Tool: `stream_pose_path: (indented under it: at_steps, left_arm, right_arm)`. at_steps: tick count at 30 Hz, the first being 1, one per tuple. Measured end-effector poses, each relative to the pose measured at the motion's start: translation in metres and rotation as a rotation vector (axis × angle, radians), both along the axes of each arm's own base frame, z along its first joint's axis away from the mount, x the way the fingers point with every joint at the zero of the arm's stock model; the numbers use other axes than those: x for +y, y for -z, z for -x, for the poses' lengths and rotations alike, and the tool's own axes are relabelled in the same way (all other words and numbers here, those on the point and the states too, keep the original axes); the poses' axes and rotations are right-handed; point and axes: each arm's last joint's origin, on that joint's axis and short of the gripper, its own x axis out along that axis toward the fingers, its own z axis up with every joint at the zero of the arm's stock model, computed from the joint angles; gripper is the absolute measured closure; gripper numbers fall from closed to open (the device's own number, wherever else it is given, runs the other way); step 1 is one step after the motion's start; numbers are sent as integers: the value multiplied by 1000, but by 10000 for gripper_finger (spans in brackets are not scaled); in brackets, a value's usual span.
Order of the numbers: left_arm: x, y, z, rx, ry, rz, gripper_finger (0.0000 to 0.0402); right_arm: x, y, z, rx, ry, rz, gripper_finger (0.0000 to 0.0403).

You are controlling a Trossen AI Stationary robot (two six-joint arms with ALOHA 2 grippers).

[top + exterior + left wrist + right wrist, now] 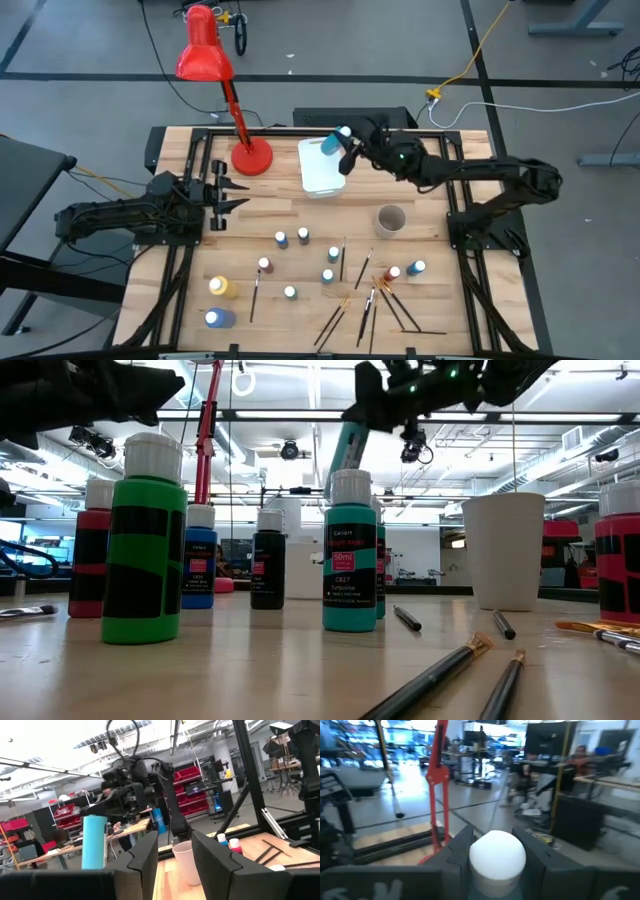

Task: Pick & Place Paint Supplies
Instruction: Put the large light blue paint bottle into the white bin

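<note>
My right gripper reaches over the far middle of the table and is shut on a teal paint bottle with a white cap. The bottle hangs above the white tub; the low view shows it high up. My left gripper waits open at the table's left side, with nothing between its fingers. Several more small bottles stand on their bases on the near half of the table, and several paintbrushes lie flat there. My right gripper pinches the teal bottle's upper end between its two fingers, and the white cap shows between them. The fingers come at it about level from the table's right. The bottle hangs below them, slightly tilted, lifted clear above the tub.
A red desk lamp stands on its round base just left of the tub. A paper cup stands right of centre. In the low view a green bottle and a teal one stand close to the camera.
</note>
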Motion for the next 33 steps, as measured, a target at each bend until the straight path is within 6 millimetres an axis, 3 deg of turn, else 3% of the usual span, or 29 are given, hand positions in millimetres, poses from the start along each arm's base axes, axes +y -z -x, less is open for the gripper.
stream_pose_path:
  at_steps: [7, 16, 28, 33]
  left_arm:
    - [0, 0, 0, 2, -10, -1, 271]
    - [0, 0, 0, 3, -12, -1, 271]
    - [0, 0, 0, 3, -14, -5, 271]
    - [0, 0, 0, 3, -18, -18, 271]
  right_arm:
    - [-44, 50, -13, 71, 9, -146, 293]
    - [-70, 114, -29, 167, 41, -202, 293]
    - [-81, 123, -28, 208, 60, -115, 291]
    - [-84, 123, -27, 220, 22, -102, 269]
